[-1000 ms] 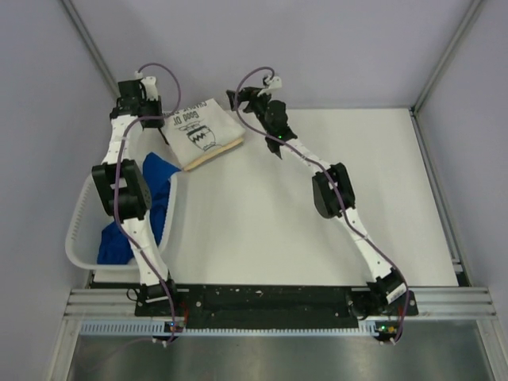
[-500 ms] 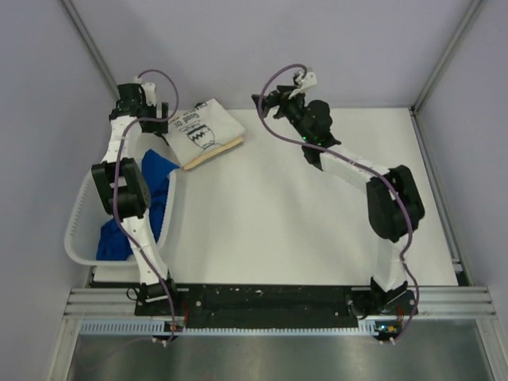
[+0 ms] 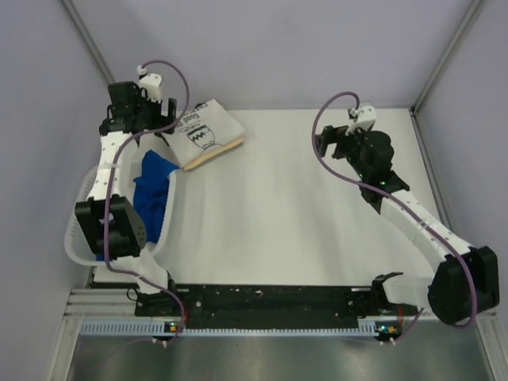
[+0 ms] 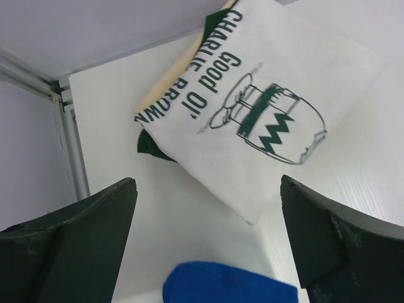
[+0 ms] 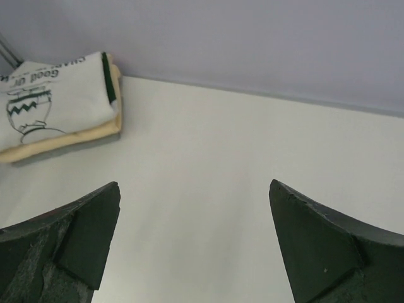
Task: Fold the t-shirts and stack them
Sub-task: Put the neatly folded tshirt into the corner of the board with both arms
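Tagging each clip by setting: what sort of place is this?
Probably a robotics lab cell: plain grey panels in aluminium framing enclose a white table with a left arm and right arm bolted to its edge.

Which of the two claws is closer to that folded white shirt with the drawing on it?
Left. The left gripper hovers open just beside the white shirt, at its left edge; the right gripper, also open, is well off to its right.

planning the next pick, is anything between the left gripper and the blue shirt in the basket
Nothing visible. The open left gripper hangs near the far end of the basket, with clear air down to the blue shirt. Only the basket's wall rises between that shirt and the folded stack.
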Controlling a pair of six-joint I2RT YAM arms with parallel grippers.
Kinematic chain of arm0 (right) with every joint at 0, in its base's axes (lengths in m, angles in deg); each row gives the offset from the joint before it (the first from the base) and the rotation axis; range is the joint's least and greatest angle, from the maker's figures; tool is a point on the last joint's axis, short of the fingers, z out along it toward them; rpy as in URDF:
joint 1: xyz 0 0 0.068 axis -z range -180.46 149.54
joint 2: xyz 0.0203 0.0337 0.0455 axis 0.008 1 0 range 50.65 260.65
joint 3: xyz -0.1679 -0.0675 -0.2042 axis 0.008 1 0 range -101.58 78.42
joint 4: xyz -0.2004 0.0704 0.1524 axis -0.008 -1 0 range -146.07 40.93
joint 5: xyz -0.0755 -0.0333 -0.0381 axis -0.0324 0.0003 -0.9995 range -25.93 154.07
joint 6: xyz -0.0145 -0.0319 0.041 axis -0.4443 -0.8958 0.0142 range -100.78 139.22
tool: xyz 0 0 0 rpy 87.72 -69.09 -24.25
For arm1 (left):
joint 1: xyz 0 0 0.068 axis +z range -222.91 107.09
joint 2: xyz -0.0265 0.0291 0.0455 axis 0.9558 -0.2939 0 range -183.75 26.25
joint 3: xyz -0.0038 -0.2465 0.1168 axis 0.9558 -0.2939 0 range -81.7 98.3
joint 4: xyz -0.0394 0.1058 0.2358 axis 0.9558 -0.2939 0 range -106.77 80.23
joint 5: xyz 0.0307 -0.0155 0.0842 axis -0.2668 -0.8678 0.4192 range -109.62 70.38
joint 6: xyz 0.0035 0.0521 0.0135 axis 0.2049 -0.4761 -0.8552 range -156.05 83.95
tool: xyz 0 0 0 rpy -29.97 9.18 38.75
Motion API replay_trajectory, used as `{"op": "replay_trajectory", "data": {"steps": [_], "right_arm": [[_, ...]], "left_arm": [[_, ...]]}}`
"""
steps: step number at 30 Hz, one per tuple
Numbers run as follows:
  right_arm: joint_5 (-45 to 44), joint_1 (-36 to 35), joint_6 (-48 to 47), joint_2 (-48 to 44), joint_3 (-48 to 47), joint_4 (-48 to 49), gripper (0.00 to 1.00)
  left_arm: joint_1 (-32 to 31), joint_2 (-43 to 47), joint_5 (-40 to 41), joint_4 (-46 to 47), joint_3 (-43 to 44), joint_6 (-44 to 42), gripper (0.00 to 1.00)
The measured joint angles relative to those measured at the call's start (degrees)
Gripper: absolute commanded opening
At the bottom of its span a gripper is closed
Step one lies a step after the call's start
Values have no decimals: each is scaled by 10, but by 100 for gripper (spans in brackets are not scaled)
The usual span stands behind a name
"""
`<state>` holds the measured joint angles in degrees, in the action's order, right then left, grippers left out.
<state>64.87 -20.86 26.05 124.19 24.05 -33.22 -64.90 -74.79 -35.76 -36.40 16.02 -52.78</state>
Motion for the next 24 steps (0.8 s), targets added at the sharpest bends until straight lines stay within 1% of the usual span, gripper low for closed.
{"op": "replay_trajectory", "data": {"steps": [4, 7, 12, 15, 18, 19, 21, 24], "right_arm": [[-10, 44, -7, -83, 59, -58, 99], [-24, 60, -9, -131, 109, -79, 99], [-53, 60, -8, -196, 202, -101, 99], [-82, 60, -8, -229, 252, -102, 99], [-108, 60, -7, -267, 311, -82, 99], [-116, 60, -7, -277, 331, -71, 99], [-131, 60, -6, -286, 365, -47, 99], [-153, 60, -6, -287, 400, -23, 99]], "left_arm": [[-10, 94, -37, 1, -87, -12, 99], [-18, 201, -75, 0, -185, -26, 99], [-27, 395, -124, -1, -374, -63, 99], [-26, 449, -133, 6, -463, -75, 99], [-27, 468, -138, 22, -553, -81, 99], [-28, 475, -146, 63, -575, -82, 99], [-29, 485, -142, 111, -605, -70, 99], [-26, 488, -110, 172, -652, -33, 99]]}}
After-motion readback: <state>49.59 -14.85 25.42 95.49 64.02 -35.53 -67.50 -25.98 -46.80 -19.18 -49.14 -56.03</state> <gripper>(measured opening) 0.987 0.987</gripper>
